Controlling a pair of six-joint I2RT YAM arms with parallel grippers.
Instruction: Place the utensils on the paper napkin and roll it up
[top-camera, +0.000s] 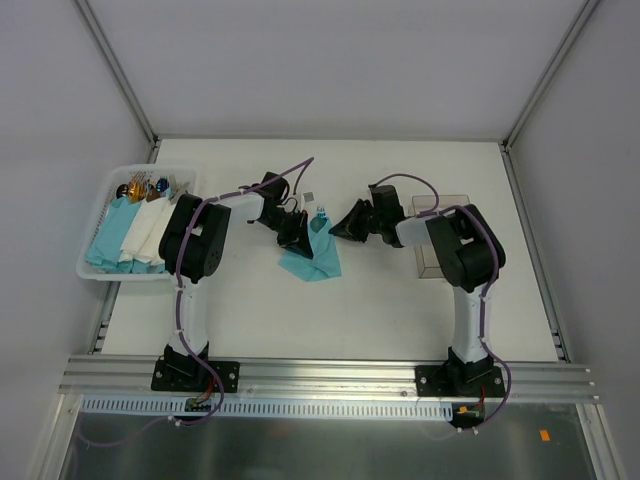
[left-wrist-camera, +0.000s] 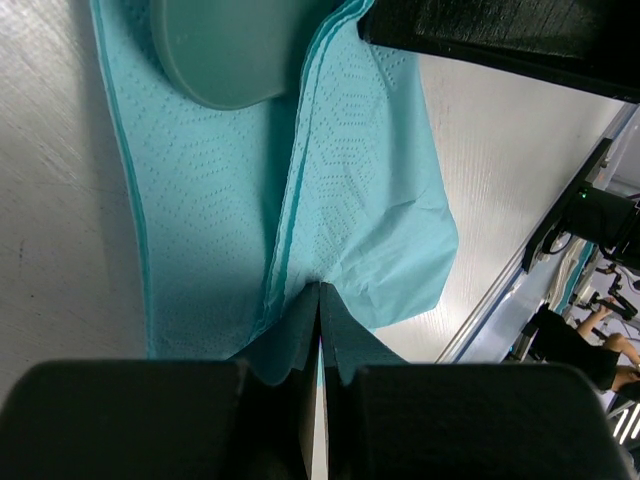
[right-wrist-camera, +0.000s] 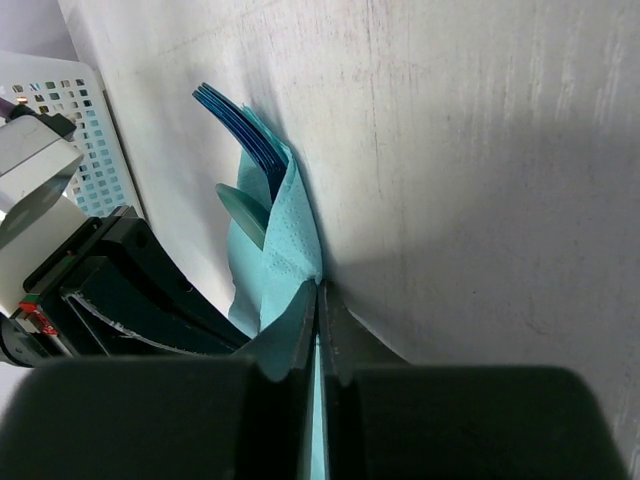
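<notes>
Pinching is what both arms are doing. Your left end effector (left-wrist-camera: 320, 312) has its jaws fully closed on a folded edge of the paper napkin (left-wrist-camera: 370, 200). Your right end effector (right-wrist-camera: 318, 305) is closed just as tight on another fold of the same sheet, with a sliver of teal caught between the tips. The 2 face each other closely across the napkin, near the middle of the table (top-camera: 400, 310) and somewhat toward its far edge.

The utensils (right-wrist-camera: 240, 130) already lie inside. Dark fork tines and a spoon bowl (left-wrist-camera: 235, 55) stick out past the napkin's end, with paper lapped over the handles. By my reading, placing is done and you are in the rolling step. The sheet is only loosely folded, with 1 flap spread flat on the table.

Next, the right grip needs to let go and back off while the left stays put. Then carry the pinched edge over the handles without tearing the thin paper or letting the cutlery slide out. The white basket (top-camera: 100, 215) sits well apart at the far-left corner.
</notes>
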